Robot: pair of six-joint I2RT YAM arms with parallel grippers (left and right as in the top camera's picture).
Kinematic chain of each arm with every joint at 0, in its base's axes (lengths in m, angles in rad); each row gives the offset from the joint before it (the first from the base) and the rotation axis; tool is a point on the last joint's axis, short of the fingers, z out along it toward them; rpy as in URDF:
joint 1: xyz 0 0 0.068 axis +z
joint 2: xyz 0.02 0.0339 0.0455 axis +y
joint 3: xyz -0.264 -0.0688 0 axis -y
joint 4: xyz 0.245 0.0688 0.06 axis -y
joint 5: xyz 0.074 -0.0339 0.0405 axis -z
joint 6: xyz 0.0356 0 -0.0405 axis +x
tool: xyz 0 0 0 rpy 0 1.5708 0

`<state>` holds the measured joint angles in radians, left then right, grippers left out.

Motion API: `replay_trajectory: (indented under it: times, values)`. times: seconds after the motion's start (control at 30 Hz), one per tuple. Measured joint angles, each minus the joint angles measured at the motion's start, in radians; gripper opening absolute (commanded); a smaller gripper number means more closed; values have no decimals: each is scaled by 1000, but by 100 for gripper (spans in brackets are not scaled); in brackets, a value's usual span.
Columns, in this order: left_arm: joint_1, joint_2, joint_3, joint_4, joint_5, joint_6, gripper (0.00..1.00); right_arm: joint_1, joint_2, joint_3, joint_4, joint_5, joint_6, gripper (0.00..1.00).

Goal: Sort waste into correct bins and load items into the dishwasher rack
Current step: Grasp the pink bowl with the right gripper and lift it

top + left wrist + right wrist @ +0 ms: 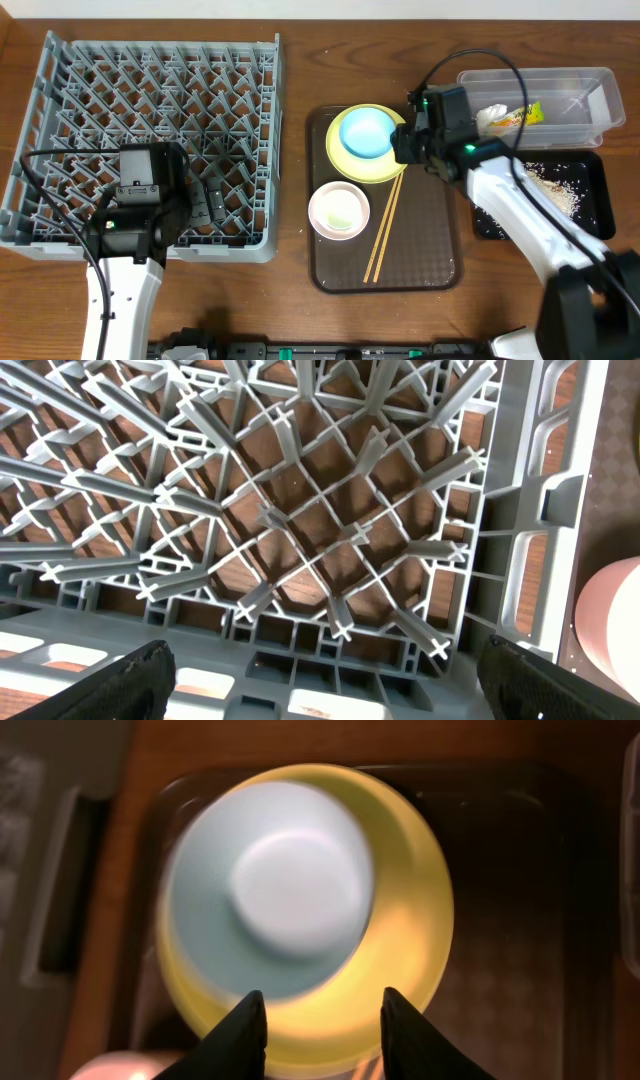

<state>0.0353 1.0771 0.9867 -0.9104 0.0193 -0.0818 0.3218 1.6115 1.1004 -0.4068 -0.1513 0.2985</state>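
Observation:
The light blue bowl (pixel 364 131) sits upright on the yellow plate (pixel 385 168) at the back of the brown tray. My right gripper (pixel 408 146) is open, empty, at the plate's right rim; its view shows the bowl (pixel 285 890), the plate (pixel 410 935) and the fingertips (pixel 322 1025). The pinkish-white bowl (pixel 339 210) and chopsticks (pixel 383 228) lie on the tray. My left gripper (pixel 325 680) is open over the grey dishwasher rack (pixel 100 90), at its front right part. The clear tub (pixel 580 95) holds tissue (pixel 492 118) and wrapper (pixel 525 115). The black tray (pixel 595 200) holds crumbs (pixel 555 190).
The brown serving tray (pixel 420 260) lies between the rack and the bins. In the left wrist view the rack's lattice (pixel 300 510) fills the frame, with the pinkish-white bowl's edge (pixel 610 620) at the right. The small white cup is out of view.

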Motion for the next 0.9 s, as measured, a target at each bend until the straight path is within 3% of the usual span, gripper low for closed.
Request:
replay_trajectory:
  times: [0.23,0.43,0.63,0.77,0.9]
  values:
    - [0,0,0,44,26,0,98,4,-47,3,-188,-91,-72,40]
    - [0,0,0,69,70,0,98,18,-47,3,-219,-224,-126,41]
    - [0,0,0,65,82,0,98,111,-40,3,-241,-232,-135,42]
    - [0,0,0,61,83,0,98,174,6,3,-244,-226,-133,37]
    - [0,0,0,61,83,0,98,212,68,3,-242,-219,-117,17]
